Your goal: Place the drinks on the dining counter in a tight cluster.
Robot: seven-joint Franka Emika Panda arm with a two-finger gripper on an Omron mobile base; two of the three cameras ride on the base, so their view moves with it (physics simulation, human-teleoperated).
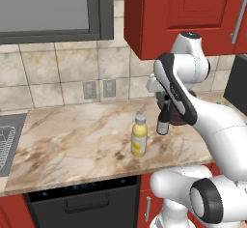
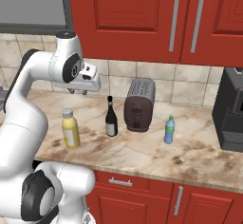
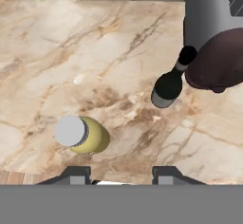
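Observation:
The stout yellow juice bottle (image 1: 139,136) (image 2: 70,129) (image 3: 83,134) stands upright on the marble worktop (image 1: 72,135) near its front edge. The dark wine bottle (image 1: 163,118) (image 2: 111,117) (image 3: 168,88) stands a little behind it and to its right, beside the toaster. Right of the toaster stands the small blue water bottle (image 2: 169,130) with its green cap. My gripper (image 2: 77,91) (image 3: 121,175) hangs open well above the worktop, pointing down, with nothing between its fingers; the juice bottle lies just below and left of it in the hand view. The dining counter is out of view.
A dark toaster (image 2: 140,104) (image 3: 213,38) sits against the tiled wall between the wine and water bottles. A black coffee machine (image 2: 231,111) stands at the far right. A sink (image 1: 7,140) lies at the worktop's left end. Red cabinets (image 2: 142,14) hang overhead.

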